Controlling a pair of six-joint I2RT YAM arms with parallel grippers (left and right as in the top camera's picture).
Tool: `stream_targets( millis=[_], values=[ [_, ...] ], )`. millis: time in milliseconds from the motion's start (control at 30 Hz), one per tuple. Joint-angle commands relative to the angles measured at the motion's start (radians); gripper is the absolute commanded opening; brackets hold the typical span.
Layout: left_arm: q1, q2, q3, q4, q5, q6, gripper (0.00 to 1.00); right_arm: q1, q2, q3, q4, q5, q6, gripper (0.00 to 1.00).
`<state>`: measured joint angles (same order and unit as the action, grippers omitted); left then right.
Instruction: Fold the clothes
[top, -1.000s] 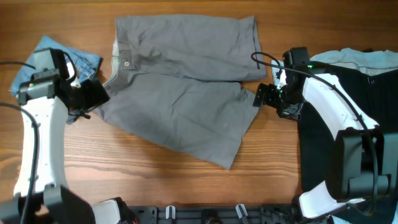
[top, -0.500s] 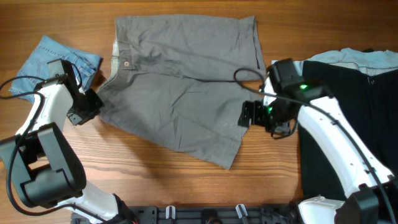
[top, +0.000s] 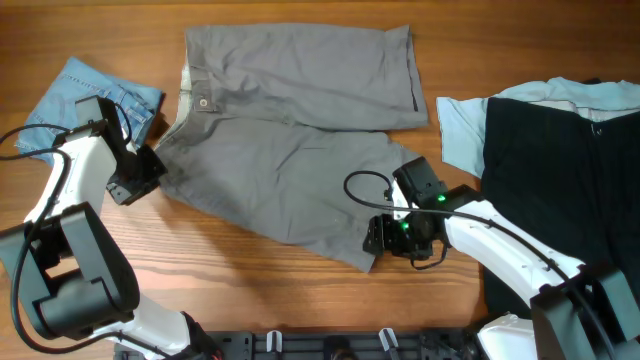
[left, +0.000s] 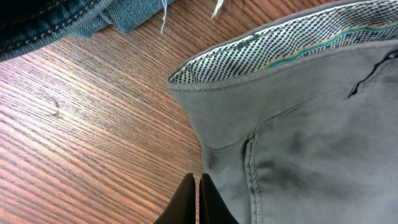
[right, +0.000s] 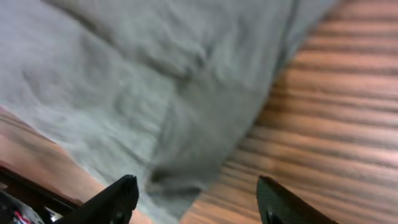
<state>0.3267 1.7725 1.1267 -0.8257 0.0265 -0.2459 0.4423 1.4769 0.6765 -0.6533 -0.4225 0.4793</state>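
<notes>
The clothes, grey-taupe shorts (top: 290, 130), lie spread flat in the middle of the table with the waistband to the left. My left gripper (top: 152, 168) is at the waistband's lower corner. In the left wrist view its jaws (left: 198, 199) are pressed together right at the edge of the grey fabric (left: 298, 124), whose checked inner waistband shows above. My right gripper (top: 372, 240) is at the hem corner of the near leg. In the right wrist view it (right: 199, 199) stands open, its fingers astride that blurred hem corner (right: 155, 81).
Light-blue denim shorts (top: 90, 95) lie at the far left, just behind my left arm, and show at the top of the left wrist view (left: 50, 18). A black garment (top: 560, 190) over a pale blue shirt (top: 460, 130) covers the right side. Bare wood (top: 250, 280) runs along the front.
My left gripper has shut at the waistband corner. My right arm has swung from beside the far leg down to the near leg's hem corner, its jaws narrowing somewhat.
</notes>
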Motion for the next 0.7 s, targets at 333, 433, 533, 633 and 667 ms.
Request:
stream_targets(
  millis=[333,433,533,633,667],
  values=[
    [0.003,-0.055,-0.003,-0.052,0.050,-0.013,0.04,-0.005,0.056,0.039,0.035,0.016,-0.039,0.04],
    [0.050,-0.127,0.001,-0.203,0.007,-0.085,0.04,-0.038,-0.065,0.142,-0.296,0.234,0.127,0.04],
    [0.114,-0.206,0.001,-0.327,0.006,-0.085,0.04,-0.038,-0.201,0.247,-0.465,0.263,0.134,0.04],
    [0.148,-0.286,0.001,-0.399,0.005,-0.084,0.04,-0.038,-0.285,0.270,-0.532,0.270,0.188,0.05],
    [0.154,-0.319,0.001,-0.409,0.006,-0.085,0.04,-0.038,-0.297,0.270,-0.554,0.272,0.195,0.39]
  ],
)
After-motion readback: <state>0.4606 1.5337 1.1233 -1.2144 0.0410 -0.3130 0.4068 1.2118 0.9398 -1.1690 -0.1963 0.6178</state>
